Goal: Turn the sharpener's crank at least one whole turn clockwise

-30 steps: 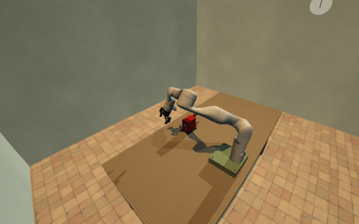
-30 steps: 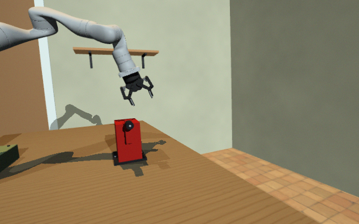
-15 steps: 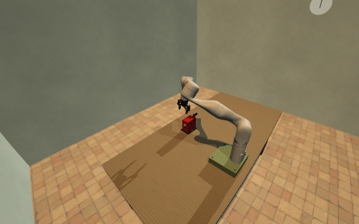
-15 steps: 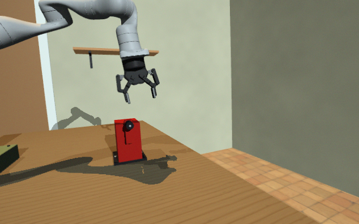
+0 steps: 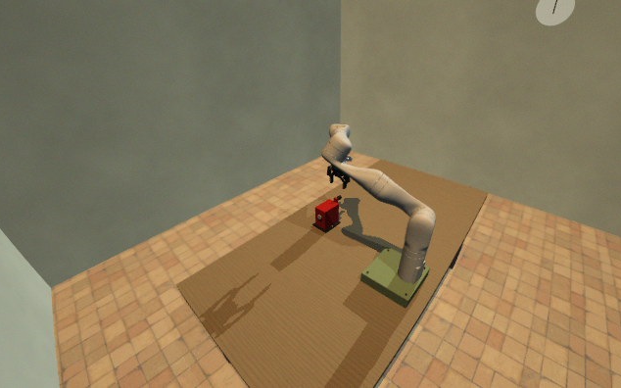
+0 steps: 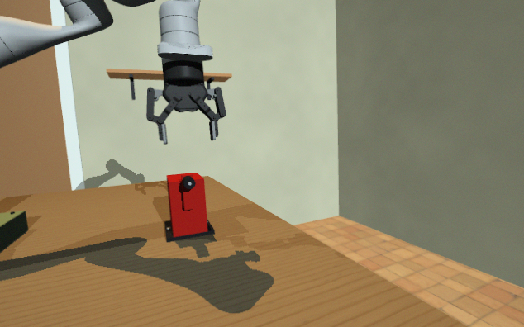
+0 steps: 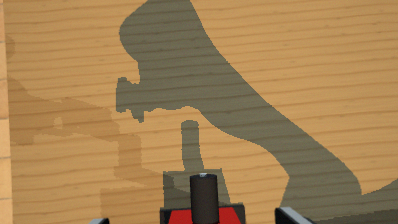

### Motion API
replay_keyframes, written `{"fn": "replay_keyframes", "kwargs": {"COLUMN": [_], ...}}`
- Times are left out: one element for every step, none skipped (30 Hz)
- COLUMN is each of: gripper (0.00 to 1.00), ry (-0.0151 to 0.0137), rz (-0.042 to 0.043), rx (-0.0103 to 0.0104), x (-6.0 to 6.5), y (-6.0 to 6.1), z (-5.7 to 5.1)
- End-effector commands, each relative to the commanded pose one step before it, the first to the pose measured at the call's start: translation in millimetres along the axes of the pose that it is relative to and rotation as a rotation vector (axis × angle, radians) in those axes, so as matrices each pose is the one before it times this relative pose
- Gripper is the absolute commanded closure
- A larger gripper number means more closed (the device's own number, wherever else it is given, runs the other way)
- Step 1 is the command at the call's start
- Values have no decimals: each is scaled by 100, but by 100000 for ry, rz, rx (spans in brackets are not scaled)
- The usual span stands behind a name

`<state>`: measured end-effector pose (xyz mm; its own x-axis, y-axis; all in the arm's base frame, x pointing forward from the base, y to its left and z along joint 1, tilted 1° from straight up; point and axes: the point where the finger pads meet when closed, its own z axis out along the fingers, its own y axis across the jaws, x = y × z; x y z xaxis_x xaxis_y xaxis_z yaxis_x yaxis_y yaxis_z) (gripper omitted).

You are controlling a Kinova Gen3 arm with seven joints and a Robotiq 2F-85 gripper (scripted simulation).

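Here's the end effector (image 6: 187, 134) hanging in the upper middle of the exterior view, pointing straight down, fingers spread as wide as they go with nothing between them. Directly below it, with a clear gap of air, stands the red pencil sharpener (image 6: 188, 208) at the centre of the frame, upright on its dark base plate (image 6: 170, 237) on the wooden desk (image 6: 302, 285). The black knob (image 6: 188, 183) sits at the top of the crank circle, on the face turned toward this camera, the thin crank arm running down from it. From the wrist view, the knob (image 7: 203, 197) pokes up at the bottom centre, a dark cylinder with a pale end, with the sharpener's red top just showing under it and the two fingertips peeking in at the bottom edge on either side. In the top view, the grey arm (image 5: 387, 188) arches from its green base block (image 5: 379, 274) at right of centre over to the sharpener (image 5: 327, 214) mid-frame, its shadow spilling across the desk.
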<state>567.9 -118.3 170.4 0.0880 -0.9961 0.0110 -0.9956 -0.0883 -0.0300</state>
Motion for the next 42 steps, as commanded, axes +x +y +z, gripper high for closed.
{"fn": "replay_keyframes", "kwargs": {"gripper": [0, 0, 0, 0, 0, 0, 0, 0, 0, 0, 0, 100, 100, 100, 100, 100, 100, 100, 100, 100, 100, 100, 100, 100, 100, 100, 100, 100, 100, 100, 100, 100, 100, 100, 100, 100, 100, 100, 100, 100, 100, 100], "ry": [506, 41, 31, 22, 15, 9, 5, 2, 0, 0, 0, 0, -5, -5, -1, 0, 0, 0, 0, 0, 0, 0, 0, 0, 0, 0, 0, 0, 0, 0, 0, 0, 0, 0, 0, 0, 0, 0, 0, 0, 0, 0], "rz": [160, -26, -19, -14, -9, -6, -3, -1, 0, 0, 0, 0, 10, 8, 2, 0, 0, 0, 0, 0, 0, 0, 0, 0, 0, 0, 0, 0, 0, 0, 0, 0, 0, 0, 0, 0, 0, 0, 0, 0, 0, 0], "rx": [-732, -272, -209, -153, -105, -65, -34, -13, -2, 0, 0, 0, -7, -6, -2, 0, 0, 0, 0, 0, 0, 0, 0, 0, 0, 0, 0, 0, 0, 0, 0, 0, 0, 0, 0, 0, 0, 0, 0, 0, 0, 0], "x": [1278, 170, 130, 95, 65, 40, 21, 8, 1, 0, 0, 0, 0, 0, 0, 0, 0, 0, 0, 0, 0, 0, 0, 0, 0, 0, 0, 0, 0, 0, 0, 0, 0, 0, 0, 0, 0, 0, 0, 0, 0, 0], "y": [429, 122, 94, 69, 47, 29, 15, 6, 1, 0, 0, 0, 5, 4, 1, 0, 0, 0, 0, 0, 0, 0, 0, 0, 0, 0, 0, 0, 0, 0, 0, 0, 0, 0, 0, 0, 0, 0, 0, 0, 0, 0], "z": [-413, -36, -27, -20, -14, -8, -4, -2, 0, 0, 0, 0, 3, 2, 1, 0, 0, 0, 0, 0, 0, 0, 0, 0, 0, 0, 0, 0, 0, 0, 0, 0, 0, 0, 0, 0, 0, 0, 0, 0, 0, 0]}}
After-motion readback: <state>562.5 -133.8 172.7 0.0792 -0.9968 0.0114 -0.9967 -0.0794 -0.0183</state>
